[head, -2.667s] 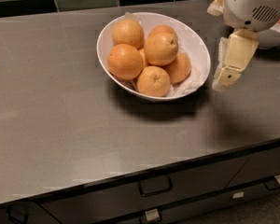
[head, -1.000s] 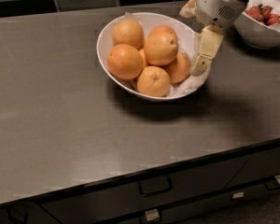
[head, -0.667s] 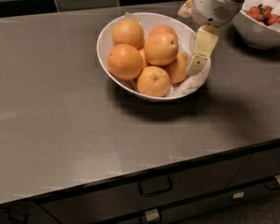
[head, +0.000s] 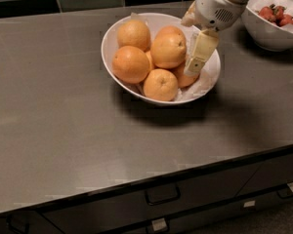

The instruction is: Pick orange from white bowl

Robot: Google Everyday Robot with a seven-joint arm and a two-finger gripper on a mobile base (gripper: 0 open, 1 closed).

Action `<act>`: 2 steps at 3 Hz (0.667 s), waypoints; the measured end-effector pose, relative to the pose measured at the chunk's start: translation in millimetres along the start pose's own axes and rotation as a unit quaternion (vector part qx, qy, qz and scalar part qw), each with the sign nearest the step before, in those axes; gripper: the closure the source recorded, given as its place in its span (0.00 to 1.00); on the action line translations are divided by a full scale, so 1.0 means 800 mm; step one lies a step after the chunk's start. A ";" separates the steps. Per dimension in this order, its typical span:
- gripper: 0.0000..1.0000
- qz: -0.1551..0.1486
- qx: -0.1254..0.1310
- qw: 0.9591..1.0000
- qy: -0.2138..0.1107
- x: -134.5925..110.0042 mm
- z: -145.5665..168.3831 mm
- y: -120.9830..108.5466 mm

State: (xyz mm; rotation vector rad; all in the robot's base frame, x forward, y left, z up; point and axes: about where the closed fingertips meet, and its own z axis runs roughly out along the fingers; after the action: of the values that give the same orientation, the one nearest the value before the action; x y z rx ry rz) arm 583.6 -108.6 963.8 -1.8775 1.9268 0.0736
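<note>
The white bowl [head: 106, 43] stands on the grey counter at the back middle, lined with crumpled white paper and holding several oranges. The large plain orange [head: 168, 48] lies in the middle right of the pile. A smaller orange with a dark stem dimple [head: 160, 85] lies at the front. My gripper [head: 195, 65] reaches down from the upper right into the right side of the bowl, right beside the large orange and over another orange [head: 181, 78] that it partly hides. It holds nothing that I can see.
A rounder white bowl with red berries [head: 275, 29] stands at the far right back, close behind my arm. A dark tiled wall runs along the back. The counter's front edge has drawers with handles [head: 162, 195] below.
My gripper has moved left from beside the bowl's right rim to inside the bowl, next to the large orange. The oranges have not moved.
</note>
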 end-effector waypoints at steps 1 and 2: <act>0.19 0.001 0.000 1.000 -0.004 -0.005 0.007 -0.001; 0.18 0.000 0.000 1.000 -0.005 -0.006 0.008 -0.001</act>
State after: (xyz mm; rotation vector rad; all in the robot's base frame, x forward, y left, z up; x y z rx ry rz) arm 586.0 -102.3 960.1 -1.8730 1.9213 0.0825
